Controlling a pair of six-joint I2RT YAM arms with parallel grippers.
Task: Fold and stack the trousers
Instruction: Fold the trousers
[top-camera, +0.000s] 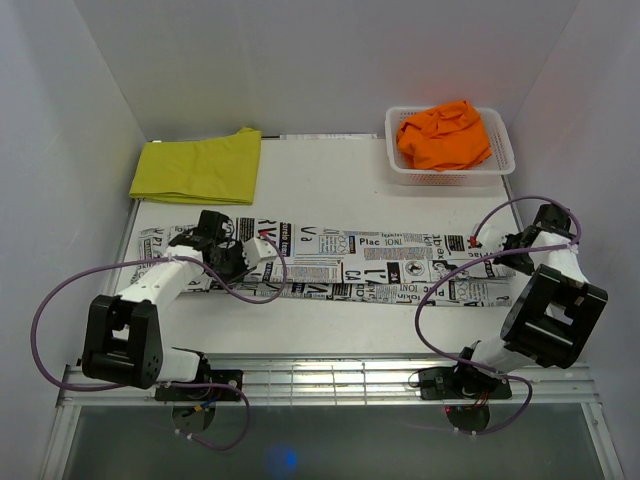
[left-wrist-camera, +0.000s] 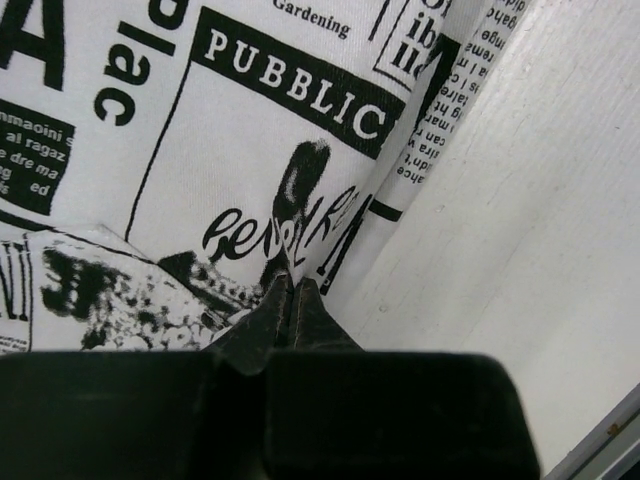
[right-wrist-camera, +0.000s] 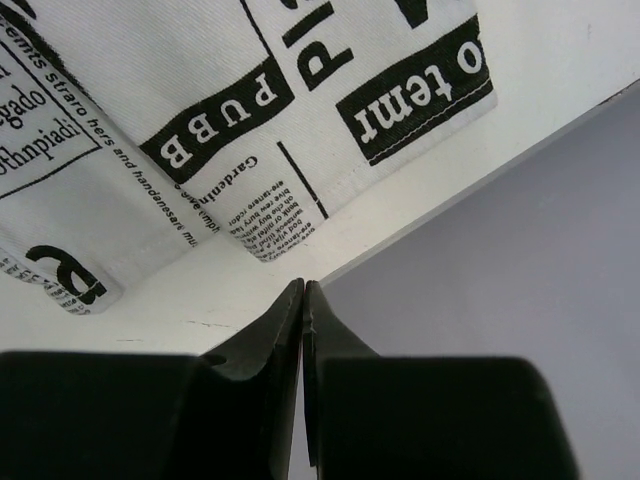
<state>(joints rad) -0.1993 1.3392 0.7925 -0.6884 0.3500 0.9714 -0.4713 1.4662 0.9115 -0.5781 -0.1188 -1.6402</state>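
Note:
The newspaper-print trousers (top-camera: 380, 268) lie flat in a long strip across the table. My left gripper (top-camera: 262, 250) is at their near edge, some way in from the left end. In the left wrist view its jaws (left-wrist-camera: 292, 285) are shut on a raised fold of the print cloth (left-wrist-camera: 250, 150). My right gripper (top-camera: 478, 245) is at the strip's right end. In the right wrist view it (right-wrist-camera: 303, 285) is shut and empty over bare table, just short of the cloth's hem (right-wrist-camera: 150, 120). The yellow trousers (top-camera: 200, 167) lie folded at the back left. The orange trousers (top-camera: 443, 133) sit bunched in the basket.
A white lattice basket (top-camera: 500, 165) stands at the back right. Grey walls enclose the table on the left, back and right; the right wall (right-wrist-camera: 500, 250) is close beside my right gripper. A metal rail (top-camera: 330, 370) runs along the near edge.

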